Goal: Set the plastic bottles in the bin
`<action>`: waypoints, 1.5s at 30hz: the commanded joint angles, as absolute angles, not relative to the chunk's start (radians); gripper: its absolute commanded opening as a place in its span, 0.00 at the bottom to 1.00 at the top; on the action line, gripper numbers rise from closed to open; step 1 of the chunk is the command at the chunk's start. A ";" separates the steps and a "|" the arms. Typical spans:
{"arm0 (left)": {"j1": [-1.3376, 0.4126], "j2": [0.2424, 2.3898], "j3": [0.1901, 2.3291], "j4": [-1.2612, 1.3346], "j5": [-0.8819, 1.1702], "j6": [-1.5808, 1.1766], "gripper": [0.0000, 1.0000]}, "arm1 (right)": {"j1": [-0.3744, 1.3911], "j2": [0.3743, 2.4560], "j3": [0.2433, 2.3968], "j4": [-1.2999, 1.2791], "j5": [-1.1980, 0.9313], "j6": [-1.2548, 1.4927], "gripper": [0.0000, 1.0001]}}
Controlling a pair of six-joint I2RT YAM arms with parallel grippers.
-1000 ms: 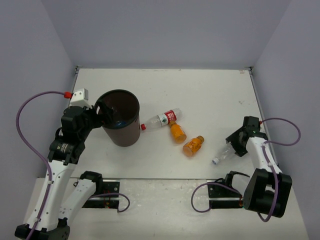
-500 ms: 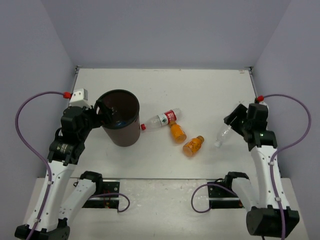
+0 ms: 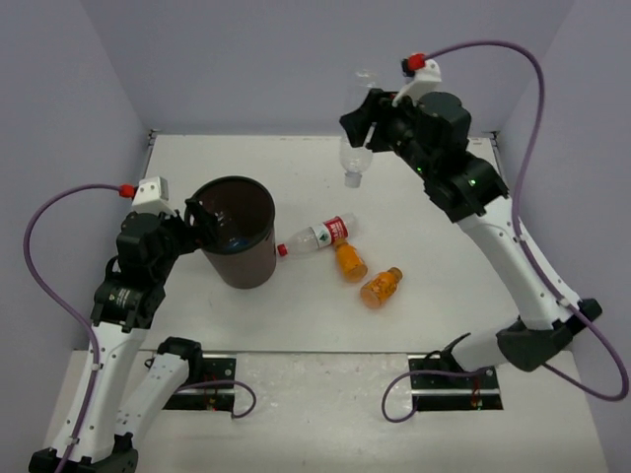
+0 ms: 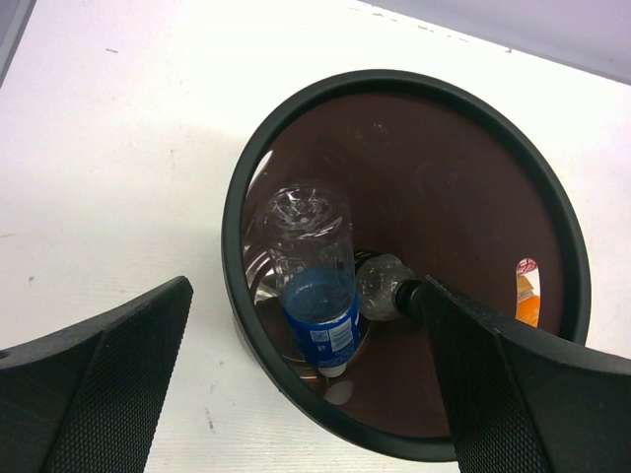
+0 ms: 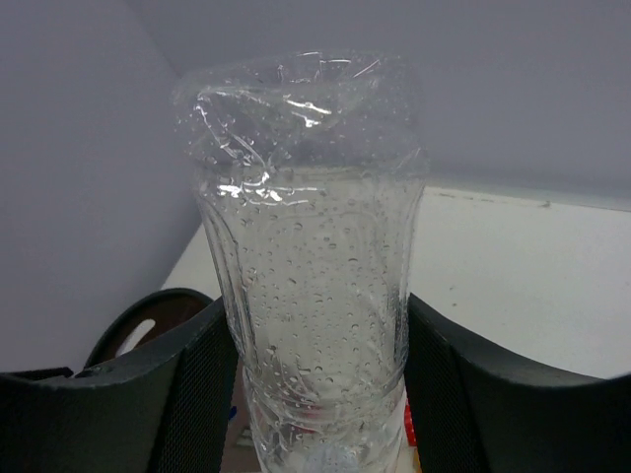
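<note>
Six small plastic bottles show in all. One, the plain clear crinkled bottle (image 3: 352,158), hangs cap down in the upper centre of the top view, above the far part of the white desk (image 3: 434,207). The right end effector (image 3: 367,128) is clamped on it, and in the right wrist view its two dark fingers (image 5: 187,379) press against both sides of the wet body.

Three bottles lie on the desk in the middle of the top view. The clear red-labelled bottle with a red cap (image 3: 317,236) lies on its side just right of the dark brown round plastic bin (image 3: 251,266), cap towards it. One orange bottle (image 3: 349,259) touches its lower right end. The second orange bottle (image 3: 381,287) lies near, lower right.

Two bottles are inside the bin, seen in the left wrist view: the clear blue-labelled bottle (image 4: 315,286) leaning against the left wall, and the clear black-capped bottle (image 4: 383,286) low beside it.

The left end effector (image 3: 197,219) is spread wide at the bin's left rim, holding nothing.
</note>
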State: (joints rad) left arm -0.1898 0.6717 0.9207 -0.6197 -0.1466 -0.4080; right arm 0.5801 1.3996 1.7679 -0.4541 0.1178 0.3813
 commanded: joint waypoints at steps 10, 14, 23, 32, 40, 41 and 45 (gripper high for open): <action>-0.179 0.659 0.948 -0.641 -0.170 -0.412 1.00 | 0.849 1.803 2.177 -0.221 -0.036 0.239 0.21; -0.179 0.660 0.947 -0.638 -0.169 -0.418 1.00 | 0.880 1.874 2.175 -0.184 -0.107 0.271 0.21; -0.179 0.654 0.949 -0.646 -0.175 -0.417 1.00 | 0.928 1.945 2.028 -0.100 -0.159 0.346 0.23; -0.178 0.652 0.950 -0.658 -0.177 -0.413 1.00 | 0.969 1.916 1.840 -0.014 -0.144 0.382 0.42; -0.179 0.647 0.946 -0.666 -0.181 -0.413 1.00 | 0.979 1.886 1.796 0.010 -0.115 0.390 0.77; -0.179 0.649 0.946 -0.666 -0.181 -0.413 1.00 | 0.979 1.881 1.796 0.008 -0.111 0.390 0.81; -0.179 0.646 0.949 -0.668 -0.182 -0.413 1.00 | 0.979 1.860 1.802 0.004 -0.090 0.379 0.99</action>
